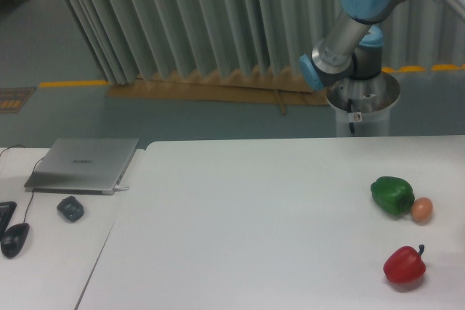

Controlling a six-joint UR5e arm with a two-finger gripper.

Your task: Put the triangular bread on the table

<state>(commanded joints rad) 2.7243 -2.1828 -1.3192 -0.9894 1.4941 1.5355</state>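
The wide, plain white tabletop [240,215] carries three things, all near its right side. A glossy green bell pepper [392,195] serves as the landmark: a small orange-brown egg-like ball [422,210] sits just right of it, touching or nearly touching, and a red bell pepper with a dark stem [404,265] lies in front of it, apart from both.

The pale golden-orange triangular bread is not visible anywhere in this view.

Only the silver-and-blue robot arm [356,27] shows, rising behind the green pepper from a grey cylindrical pedestal [362,110] and running out of the frame at top right. The gripper is out of view, so the state of its fingers cannot be told.

Far left of the green pepper stands a narrower white desk [51,252] holding a closed silver laptop [83,165], a black mouse [14,239] and a small dark lump [70,208].
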